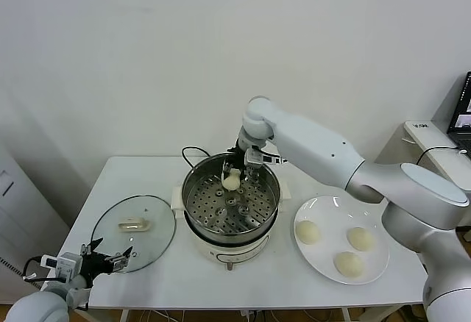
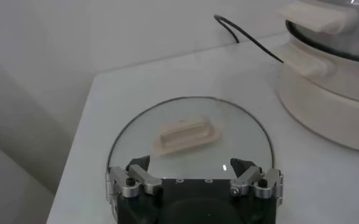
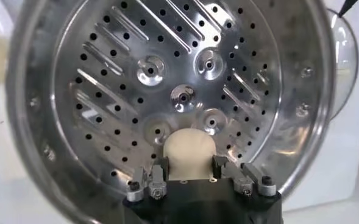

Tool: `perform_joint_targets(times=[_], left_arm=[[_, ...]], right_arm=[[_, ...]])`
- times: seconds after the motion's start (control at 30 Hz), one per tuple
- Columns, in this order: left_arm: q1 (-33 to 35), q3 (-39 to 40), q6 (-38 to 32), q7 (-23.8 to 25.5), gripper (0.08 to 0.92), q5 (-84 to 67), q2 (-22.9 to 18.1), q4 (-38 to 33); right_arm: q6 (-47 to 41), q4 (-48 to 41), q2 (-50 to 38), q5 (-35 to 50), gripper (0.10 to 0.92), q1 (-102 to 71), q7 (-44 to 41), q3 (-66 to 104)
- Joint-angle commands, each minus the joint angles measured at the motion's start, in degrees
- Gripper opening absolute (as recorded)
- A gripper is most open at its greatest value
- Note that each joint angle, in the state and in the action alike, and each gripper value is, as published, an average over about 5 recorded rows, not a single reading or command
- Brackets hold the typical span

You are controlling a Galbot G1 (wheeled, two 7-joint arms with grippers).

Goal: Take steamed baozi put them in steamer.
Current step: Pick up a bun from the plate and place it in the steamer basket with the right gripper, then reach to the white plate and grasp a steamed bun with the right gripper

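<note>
The right claw point(image 1: 238, 176) reaches down into the steamer point(image 1: 230, 203) at its far side, just above the perforated tray point(image 3: 167, 91). A bun point(image 3: 189, 155) sits between its two fingers point(image 3: 156, 177), low over the tray's far part. The fingers stand close on either side of the bun, but whether they grip it or have just let go cannot be told.

The steamer stands at the middle of the white table point(image 1: 147, 171) on its white base point(image 2: 325, 103), with a black cord point(image 1: 193, 153) running off behind it.

To the right of the steamer, a white plate point(image 1: 372, 223) carries three more buns point(image 1: 307, 231), apart from one another.

The left claw point(image 2: 193, 178) is parked at the near left corner of the table, its fingers spread wide and holding nothing, at the near edge of the glass lid point(image 1: 134, 232) that lies flat on the table left of the steamer.
</note>
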Motion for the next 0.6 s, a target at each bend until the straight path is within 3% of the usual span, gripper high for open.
perform_joint_targets(times=[0.03,0.13,0.3,0.43,0.6], left_arm=[[0.17,0.0,-0.08,0.05,0.823,-0.01,0.07,-0.3],[0.31,-0.01,-0.05,0.07,0.823,-0.01,0.04,-0.52],[0.42,-0.22,0.0,0.03,0.823,-0.02,0.11,-0.47],[0.8,-0.56,0.06,0.03,0.823,-0.3,0.17,-0.95],[1.01,-0.76,0.11,0.05,0.823,-0.41,0.14,-1.24]], right_arm=[[2.79,-0.91,1.2,-3.34,0.574,-2.19,-0.05,1.58],[2.79,-0.96,0.97,-1.31,0.66,-1.05,-0.03,1.4],[2.79,-2.06,-1.1,11.75,0.789,6.7,-0.6,-2.42],[1.02,-3.94,-4.98,23.76,0.817,15.8,-1.84,-8.71],[-11.85,-4.67,-11.82,41.64,0.823,25.18,-4.25,-22.09]])
